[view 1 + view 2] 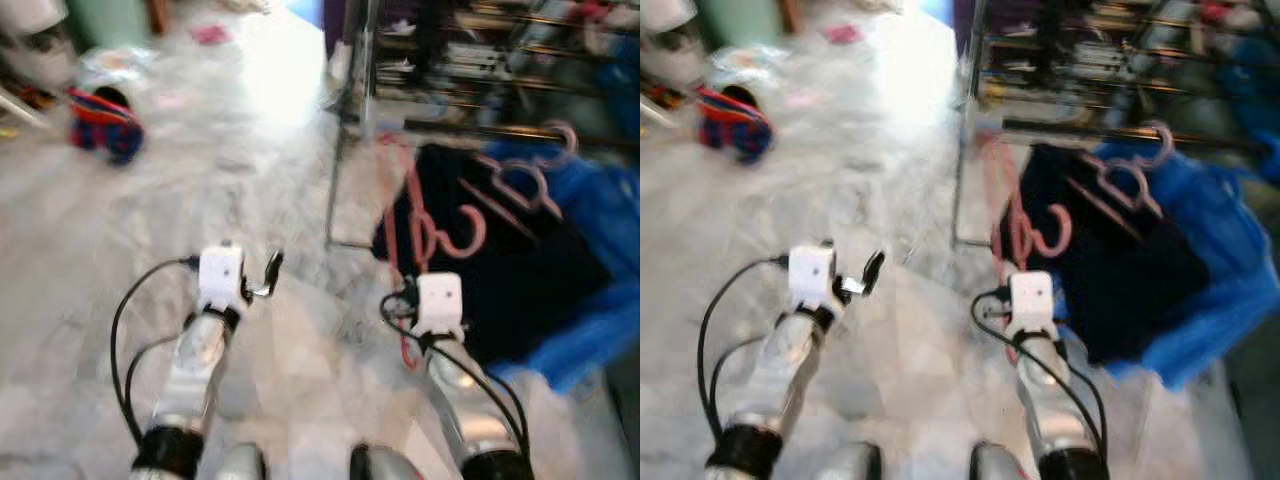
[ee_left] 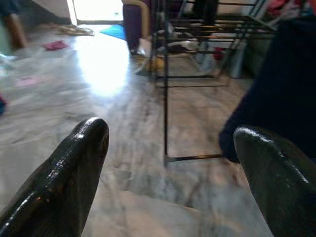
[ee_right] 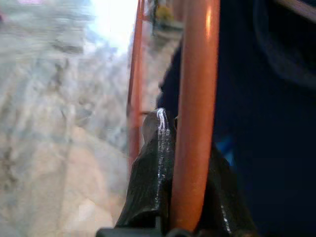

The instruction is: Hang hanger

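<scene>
Nearest the robot, the right pincer (image 3: 190,197) was clenched on a bar of the pink hanger (image 1: 405,215), which rose from the grip toward the drying rack, its hook (image 1: 462,232) curling free in front of the dark garment (image 1: 500,290). The left pincer (image 1: 272,270) hovered released and empty over the marble floor (image 1: 150,230), its two fingers (image 2: 74,168) spread wide and pointing at the foot of the rack. Just beyond, the black metal rack (image 1: 345,130) carried the dark garment and a blue cloth (image 1: 600,240), with a second pink hanger (image 1: 530,170) hooked on its rail. Farther off, a red and blue bundle (image 1: 105,125) lay on the floor. The hanger seemed carried but not yet hung; the next move likely called for lifting its hook to a rack rail.
</scene>
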`<state>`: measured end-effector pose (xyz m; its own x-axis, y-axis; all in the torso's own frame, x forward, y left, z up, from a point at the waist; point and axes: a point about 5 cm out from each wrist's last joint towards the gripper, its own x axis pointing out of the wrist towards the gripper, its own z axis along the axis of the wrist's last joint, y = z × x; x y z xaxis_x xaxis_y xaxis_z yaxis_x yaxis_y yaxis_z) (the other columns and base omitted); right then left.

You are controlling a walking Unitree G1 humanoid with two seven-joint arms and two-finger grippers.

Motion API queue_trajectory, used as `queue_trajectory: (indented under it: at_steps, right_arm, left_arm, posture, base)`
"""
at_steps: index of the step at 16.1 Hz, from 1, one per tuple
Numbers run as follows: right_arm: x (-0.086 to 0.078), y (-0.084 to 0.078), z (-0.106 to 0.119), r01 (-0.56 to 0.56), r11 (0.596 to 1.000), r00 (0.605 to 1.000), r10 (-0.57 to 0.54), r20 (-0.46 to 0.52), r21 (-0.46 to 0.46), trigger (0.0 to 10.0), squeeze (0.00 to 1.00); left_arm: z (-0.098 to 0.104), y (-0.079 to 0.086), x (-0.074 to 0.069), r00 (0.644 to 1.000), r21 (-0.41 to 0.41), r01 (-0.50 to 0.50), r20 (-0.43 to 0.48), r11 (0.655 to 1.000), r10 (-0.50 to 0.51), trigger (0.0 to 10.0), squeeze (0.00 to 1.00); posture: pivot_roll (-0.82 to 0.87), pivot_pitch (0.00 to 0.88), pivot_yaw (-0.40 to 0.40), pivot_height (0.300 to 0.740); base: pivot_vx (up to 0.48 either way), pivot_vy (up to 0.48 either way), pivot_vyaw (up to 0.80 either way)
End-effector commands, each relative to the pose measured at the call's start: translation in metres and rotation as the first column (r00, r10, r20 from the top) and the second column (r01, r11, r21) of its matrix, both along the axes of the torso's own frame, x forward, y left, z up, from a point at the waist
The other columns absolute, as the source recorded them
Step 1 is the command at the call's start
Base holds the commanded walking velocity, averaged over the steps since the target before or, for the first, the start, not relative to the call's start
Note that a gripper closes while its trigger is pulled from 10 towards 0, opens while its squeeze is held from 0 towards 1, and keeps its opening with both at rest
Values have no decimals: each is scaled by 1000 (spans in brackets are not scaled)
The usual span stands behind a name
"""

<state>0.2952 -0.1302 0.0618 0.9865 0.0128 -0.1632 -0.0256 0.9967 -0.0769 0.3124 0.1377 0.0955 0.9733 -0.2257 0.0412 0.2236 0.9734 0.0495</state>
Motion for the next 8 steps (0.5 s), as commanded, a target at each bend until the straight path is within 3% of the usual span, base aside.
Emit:
queue_trajectory:
  at_steps: [1,3,8]
  right_arm:
    - [1,0,1,15,1000,1000,-15,1,13,10000,0]
    - [1,-2,1,27,999,1000,-27,-4,17,10000,0]
    - [-2,-7,-1,37,999,999,-37,-14,30,10000,0]
  left_arm:
    - [-9,3,-4,1000,11,10,-27,1000,-10,10000,0]
    - [-12,0,-4,999,7,32,-39,999,-32,10000,0]
    - [-10,-4,-3,999,-3,47,-15,999,-47,10000,0]
  posture:
    - [37,217,-24,740]
    - [19,216,-17,740]
    - [22,218,-17,740]
  base:
    - [0,0,-419]
    - [0,0,-425]
    - [0,0,0]
